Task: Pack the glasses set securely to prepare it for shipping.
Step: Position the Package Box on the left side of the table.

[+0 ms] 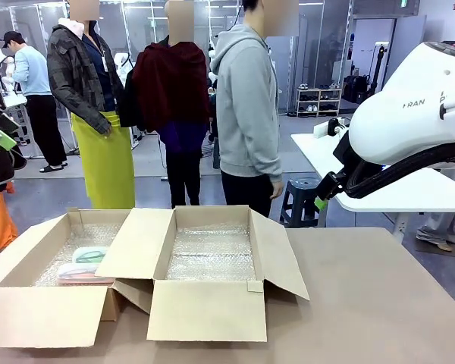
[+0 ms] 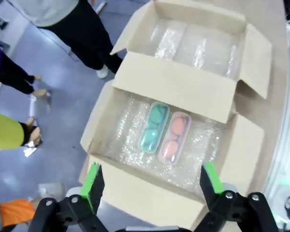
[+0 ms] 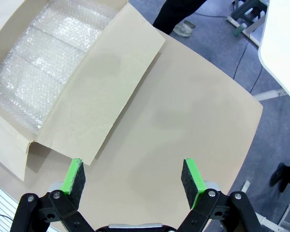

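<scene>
In the left box, on bubble wrap, the mint case and pink case are seen a narrow gap apart; light, rigid, slippery shells, best pinched across the narrow sides. Left gripper and right gripper are held wide apart, empty.

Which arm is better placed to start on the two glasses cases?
Left, probably. The left gripper hangs open above the mint case and pink case in their box; the right gripper faces bare table.

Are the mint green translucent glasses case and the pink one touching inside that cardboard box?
Not touching. The left wrist view shows the mint green translucent glasses case and the pink one lying side by side on bubble wrap, long edges close together, a narrow gap between.
</scene>
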### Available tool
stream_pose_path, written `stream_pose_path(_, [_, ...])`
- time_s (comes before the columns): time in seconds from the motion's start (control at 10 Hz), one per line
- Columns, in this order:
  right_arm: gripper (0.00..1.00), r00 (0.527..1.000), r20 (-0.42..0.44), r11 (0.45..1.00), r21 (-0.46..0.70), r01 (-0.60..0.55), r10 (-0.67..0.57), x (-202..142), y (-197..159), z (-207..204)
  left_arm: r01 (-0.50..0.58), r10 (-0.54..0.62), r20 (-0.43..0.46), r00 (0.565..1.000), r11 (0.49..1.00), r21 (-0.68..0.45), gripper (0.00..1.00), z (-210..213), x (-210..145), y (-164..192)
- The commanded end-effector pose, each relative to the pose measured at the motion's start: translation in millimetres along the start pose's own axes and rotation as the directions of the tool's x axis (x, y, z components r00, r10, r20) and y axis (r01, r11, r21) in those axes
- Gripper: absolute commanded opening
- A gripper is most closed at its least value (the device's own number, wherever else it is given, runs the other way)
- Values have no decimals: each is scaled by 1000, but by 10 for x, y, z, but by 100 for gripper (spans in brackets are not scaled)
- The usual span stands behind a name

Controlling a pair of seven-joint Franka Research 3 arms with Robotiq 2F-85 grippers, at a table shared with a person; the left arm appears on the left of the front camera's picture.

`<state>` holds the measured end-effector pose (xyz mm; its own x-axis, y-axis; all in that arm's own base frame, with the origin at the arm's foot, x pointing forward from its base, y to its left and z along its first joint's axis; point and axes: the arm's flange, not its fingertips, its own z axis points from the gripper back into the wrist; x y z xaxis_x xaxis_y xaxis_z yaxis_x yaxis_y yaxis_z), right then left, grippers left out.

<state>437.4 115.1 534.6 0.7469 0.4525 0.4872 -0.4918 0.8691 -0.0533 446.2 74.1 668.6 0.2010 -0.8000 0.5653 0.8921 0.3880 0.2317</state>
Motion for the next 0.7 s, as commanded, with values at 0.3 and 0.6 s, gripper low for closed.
stream_pose_path(0.3, [100,1000,-10,1000,-7,-1,1,17,13,18,106,-110,-42,993,990,-92,100,-420,329,-492])
stream_pose_path(0.6, [100,1000,-10,1000,-7,-1,1,17,13,18,66,-70,-29,997,993,-101,100,-452,362,-504])
